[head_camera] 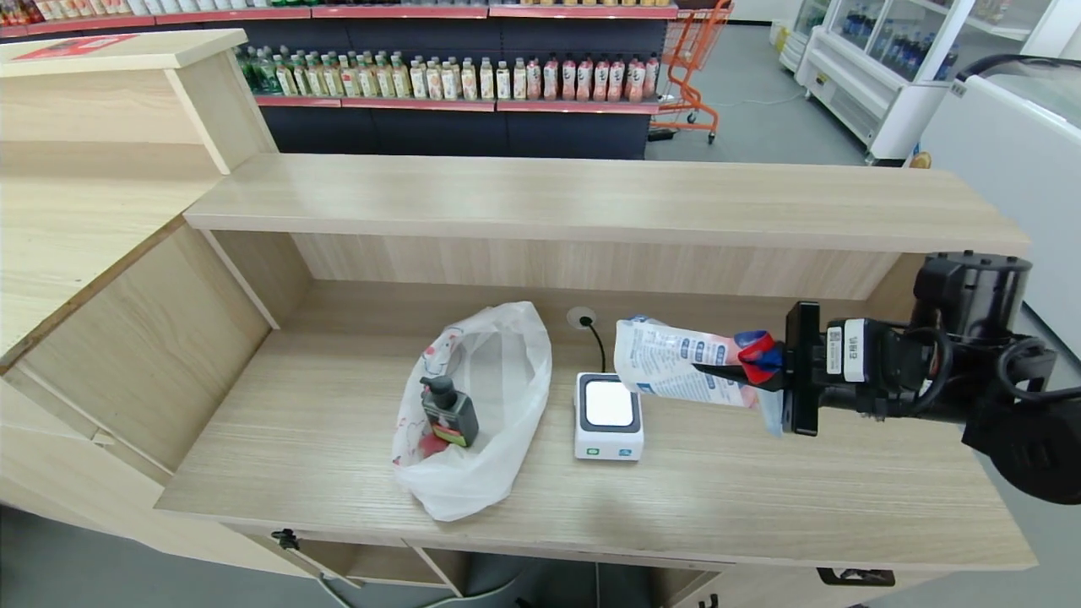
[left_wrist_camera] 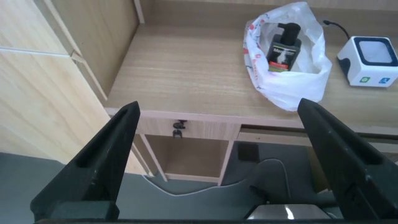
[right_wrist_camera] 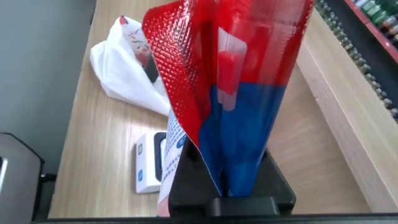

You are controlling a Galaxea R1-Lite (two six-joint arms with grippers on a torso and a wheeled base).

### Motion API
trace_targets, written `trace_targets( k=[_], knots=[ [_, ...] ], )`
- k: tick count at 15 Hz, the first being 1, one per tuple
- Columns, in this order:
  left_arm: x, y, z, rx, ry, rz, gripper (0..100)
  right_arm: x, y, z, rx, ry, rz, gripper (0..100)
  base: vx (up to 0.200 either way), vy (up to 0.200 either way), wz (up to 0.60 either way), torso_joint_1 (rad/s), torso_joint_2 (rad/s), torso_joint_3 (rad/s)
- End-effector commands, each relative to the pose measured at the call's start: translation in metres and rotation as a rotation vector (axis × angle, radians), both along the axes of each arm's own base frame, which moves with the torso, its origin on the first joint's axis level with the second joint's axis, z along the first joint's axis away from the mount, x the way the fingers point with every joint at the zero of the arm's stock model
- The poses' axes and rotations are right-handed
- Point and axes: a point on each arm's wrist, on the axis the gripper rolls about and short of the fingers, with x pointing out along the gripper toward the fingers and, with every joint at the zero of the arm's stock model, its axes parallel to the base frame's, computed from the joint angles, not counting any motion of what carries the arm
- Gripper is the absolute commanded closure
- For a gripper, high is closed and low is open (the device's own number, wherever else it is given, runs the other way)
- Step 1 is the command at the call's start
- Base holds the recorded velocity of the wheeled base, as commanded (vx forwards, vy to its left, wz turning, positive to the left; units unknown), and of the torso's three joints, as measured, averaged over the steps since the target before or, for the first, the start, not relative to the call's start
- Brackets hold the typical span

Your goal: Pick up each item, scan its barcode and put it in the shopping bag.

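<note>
currently right gripper (head_camera: 754, 365) pinches pouch (head_camera: 667, 365) by its red end, long axis level, free end above scanner (head_camera: 608, 415); bag (head_camera: 511, 363) lies beyond scanner toward counter's (head_camera: 760, 494) left edge. left gripper (left_wrist_camera: 217, 117) spread, off near edge.

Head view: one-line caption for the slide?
Right gripper holds a printed pouch beside the barcode scanner; the shopping bag on the counter already contains a dark pump bottle.

White red-ended pouch (head_camera: 676, 367) hangs level over scanner (head_camera: 608, 405); dark bottle (head_camera: 449, 414) sits in white bag (head_camera: 507, 371).
</note>
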Motion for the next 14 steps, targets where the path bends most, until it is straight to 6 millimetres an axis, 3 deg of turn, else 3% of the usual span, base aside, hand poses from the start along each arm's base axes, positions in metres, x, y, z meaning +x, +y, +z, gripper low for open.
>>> trace_targets(
  k=[1,6,14],
  knots=[
    [0.000,0.000,0.000,0.000,0.000,0.000,0,0.021,-0.010,-0.021,0.001,0.001,-0.022,100,0.000,0.000,0.00,0.000,0.00,0.000],
    [0.000,0.000,0.000,-0.002,0.000,0.000,0,0.040,-0.035,-0.051,-0.001,0.056,-0.066,100,0.000,0.000,0.00,0.000,0.00,0.000],
    [0.000,0.000,0.000,-0.002,0.000,0.001,0,0.071,-0.032,-0.078,-0.002,0.068,-0.047,100,0.000,0.000,0.00,0.000,0.00,0.000]
  ],
)
